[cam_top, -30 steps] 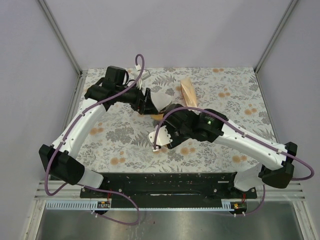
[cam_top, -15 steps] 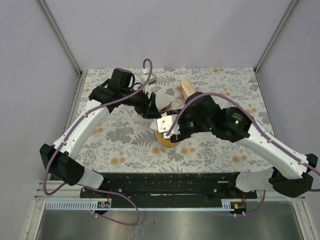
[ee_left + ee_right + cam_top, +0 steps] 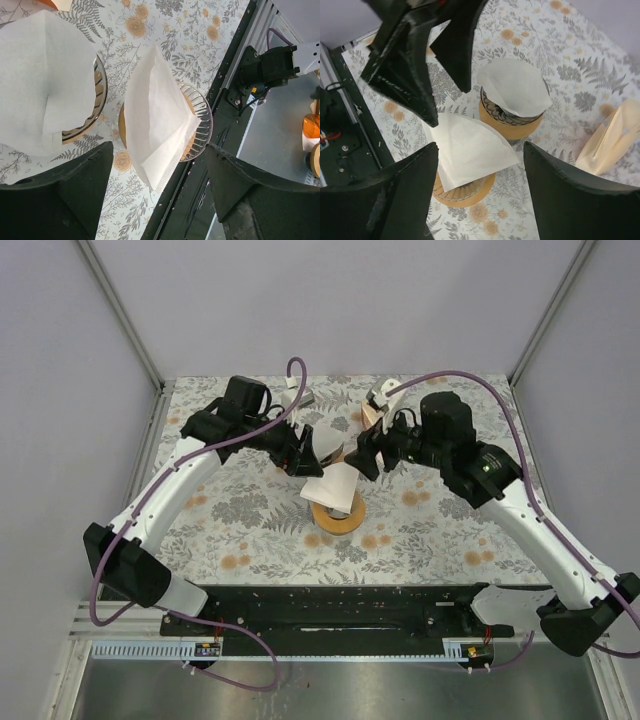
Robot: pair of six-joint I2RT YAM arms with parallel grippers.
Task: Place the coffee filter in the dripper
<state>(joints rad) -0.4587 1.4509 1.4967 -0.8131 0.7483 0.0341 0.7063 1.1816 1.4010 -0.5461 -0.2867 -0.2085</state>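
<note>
Although the folded white paper coffee filter (image 3: 157, 112) lay on top of the nearer wire-rimmed metal dripper on a round orange-brown base (image 3: 201, 116), it was not seated. It rested flat and unopened across the rim, tilted, with one corner hanging past the edge over the floral-printed table (image 3: 450, 530). Neither tool had hold of it: the left gripper (image 3: 159, 149) hung above with its black fingers spread wide and nothing between them. The right gripper (image 3: 480, 146) was likewise wide apart and empty, and the two faced each other closely over the dripper in the top view. The main danger, as I judged it, was the filter sliding off, since light paper balanced on a thin rim would likely shift at the slightest brush from a descending finger. A second was that pressing straight down on the closed fold would probably crease it or wedge it flat, rather than open it into the cone. A pinch near the overhanging corner could also drag the whole sheet sideways instead of lifting it. The second dripper (image 3: 495, 114), already holding an opened white filter (image 3: 512, 92), stood just beside the first. A wide-spread finger coming down might clip it or pull that paper askew. With both arms so near each other, a move by one could also knock the other. The tan paper bag (image 3: 610, 135) lay farther off and looked to be out of harm's way.
</note>
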